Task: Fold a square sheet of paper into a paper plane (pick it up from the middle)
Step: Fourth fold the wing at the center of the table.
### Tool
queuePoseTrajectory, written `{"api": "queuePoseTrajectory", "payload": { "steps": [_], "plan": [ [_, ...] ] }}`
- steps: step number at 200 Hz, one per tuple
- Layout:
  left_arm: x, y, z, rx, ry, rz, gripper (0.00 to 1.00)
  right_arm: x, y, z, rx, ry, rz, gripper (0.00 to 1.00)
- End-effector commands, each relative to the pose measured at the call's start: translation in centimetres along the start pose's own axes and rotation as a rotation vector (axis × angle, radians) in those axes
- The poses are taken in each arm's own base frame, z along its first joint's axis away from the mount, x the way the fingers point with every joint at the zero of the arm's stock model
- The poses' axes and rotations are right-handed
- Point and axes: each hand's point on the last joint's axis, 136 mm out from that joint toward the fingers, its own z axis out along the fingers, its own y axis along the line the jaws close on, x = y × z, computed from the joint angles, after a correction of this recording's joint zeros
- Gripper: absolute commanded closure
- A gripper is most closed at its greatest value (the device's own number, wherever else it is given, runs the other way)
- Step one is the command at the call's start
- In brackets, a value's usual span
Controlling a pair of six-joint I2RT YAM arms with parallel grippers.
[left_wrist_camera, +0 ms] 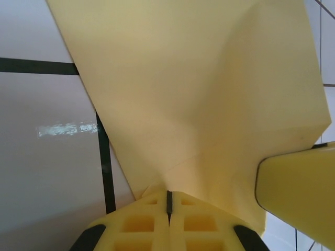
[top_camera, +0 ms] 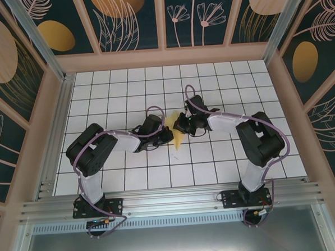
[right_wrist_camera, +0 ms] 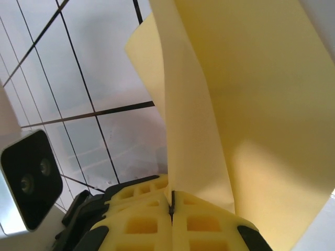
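The pale-yellow paper (top_camera: 179, 135) hangs between the two grippers over the middle of the white tiled table (top_camera: 126, 88), folded and narrowing downward in the top view. My left gripper (top_camera: 167, 135) is shut on its left side; in the left wrist view the creased paper (left_wrist_camera: 199, 94) fans out from the closed yellow jaws (left_wrist_camera: 168, 201). My right gripper (top_camera: 181, 123) is shut on the other side; in the right wrist view a folded flap of the paper (right_wrist_camera: 235, 104) rises from its closed jaws (right_wrist_camera: 171, 204). The right gripper's yellow fingertip (left_wrist_camera: 298, 198) shows at the lower right of the left wrist view.
The left arm's wrist camera (right_wrist_camera: 26, 183) sits close at the lower left of the right wrist view. Wooden rails and patterned walls (top_camera: 162, 19) enclose the table. An aluminium rail (top_camera: 171, 201) runs along the near edge by the arm bases.
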Motion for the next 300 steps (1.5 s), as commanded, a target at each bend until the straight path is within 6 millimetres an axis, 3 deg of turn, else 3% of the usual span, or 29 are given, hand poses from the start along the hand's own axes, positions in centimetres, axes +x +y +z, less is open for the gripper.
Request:
{"api": "queuePoseTrajectory", "payload": {
  "steps": [1, 40, 125, 202, 300],
  "plan": [
    [1.6, 3.4, 0.9, -0.107, 0.045, -0.038, 1.0, 0.1, 0.8, 0.7, -0.054, 0.005, 0.016, 1.0],
    [1.3, 3.3, 0.7, -0.107, 0.031, -0.047, 1.0, 0.4, 0.1, 1.3, -0.054, 0.02, 0.036, 1.0],
    [-0.6, 0.1, -1.3, 0.036, -0.032, -0.084, 1.0, 0.3, -1.7, 1.4, 0.038, 0.001, 0.019, 1.0],
    [-1.8, 0.2, -2.6, 0.039, -0.094, -0.1, 1.0, 0.5, -1.7, 1.5, 0.069, -0.001, -0.011, 1.0],
    [-3.8, 0.8, -1.6, 0.018, -0.154, -0.128, 1.0, 0.5, -0.6, 1.5, 0.03, -0.001, -0.04, 1.0]
  ]
}}
